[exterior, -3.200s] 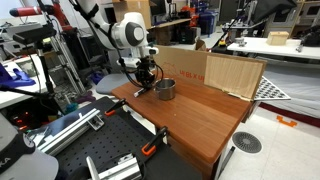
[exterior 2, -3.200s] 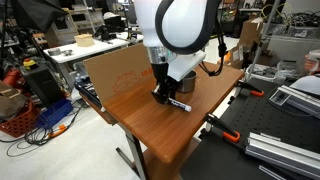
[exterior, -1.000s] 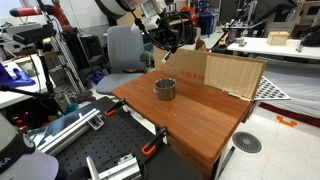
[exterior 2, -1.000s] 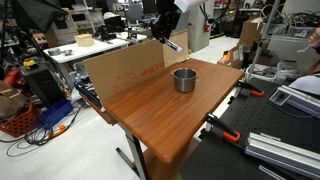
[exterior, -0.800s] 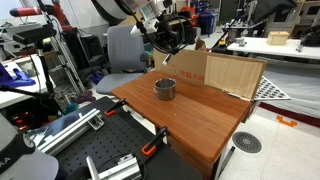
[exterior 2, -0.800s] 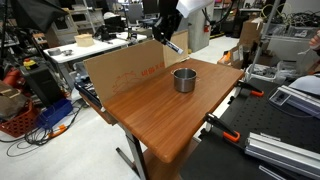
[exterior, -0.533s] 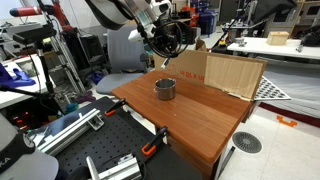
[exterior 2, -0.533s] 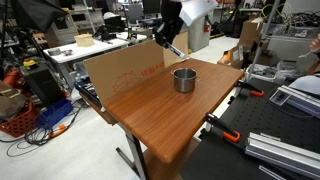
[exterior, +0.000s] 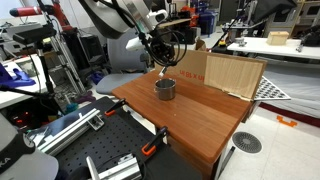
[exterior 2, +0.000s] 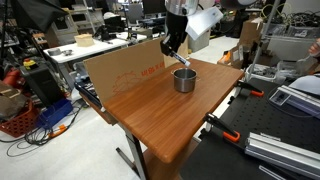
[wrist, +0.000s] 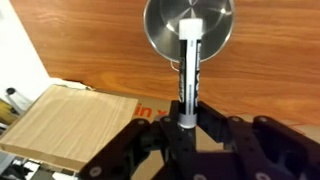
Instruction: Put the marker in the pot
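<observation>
There is one marker (wrist: 188,70). It is up in the air, right above the pot (wrist: 160,20). The one gripper (wrist: 186,118) has its fingers clamped on the marker's top end, one finger on each side. The marker hangs down from them, and its white tip points into the pot's open mouth. In an exterior view the marker (exterior 2: 181,63) leans a little, with its low end close to the pot's rim; I cannot tell if they touch.

There is one pot (exterior: 165,88) – small, round and shiny. It stands on the one brown wooden table (exterior: 200,118).

One cardboard sheet (exterior: 228,74) stands upright on the table's far side, near the pot but apart from it.
</observation>
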